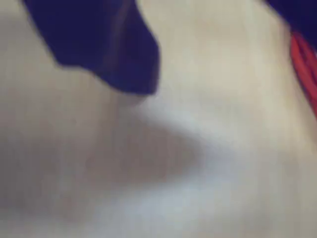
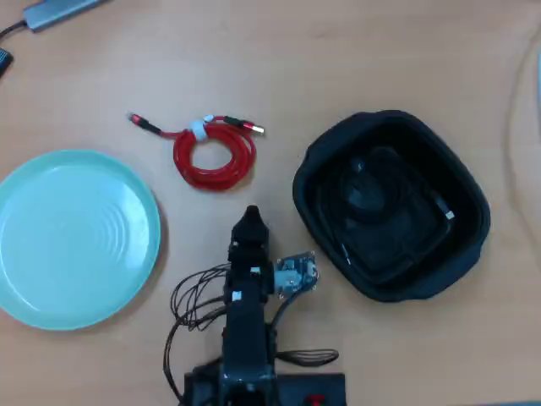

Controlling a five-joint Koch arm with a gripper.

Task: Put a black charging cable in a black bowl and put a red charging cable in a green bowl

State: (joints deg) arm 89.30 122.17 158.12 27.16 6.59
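Our hand [image 2: 250,216] rests on bare tabletop [image 2: 355,68], grip state unclear to us; the red charging cable [image 2: 215,155] lies just beyond its tip, untouched.

Overhead straight down; wrist close, blurred, over table [image 2: 338,68].

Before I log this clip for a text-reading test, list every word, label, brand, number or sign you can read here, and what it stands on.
None can be read.
Arm: small white patches on it and a red mark at its base, too small to read.
Red cable: white tie, no print visible.
Green dish, black bowl, black cable: no markings seen.
Grey device at the top edge: no readable text.
Wrist view: too blurred to read.
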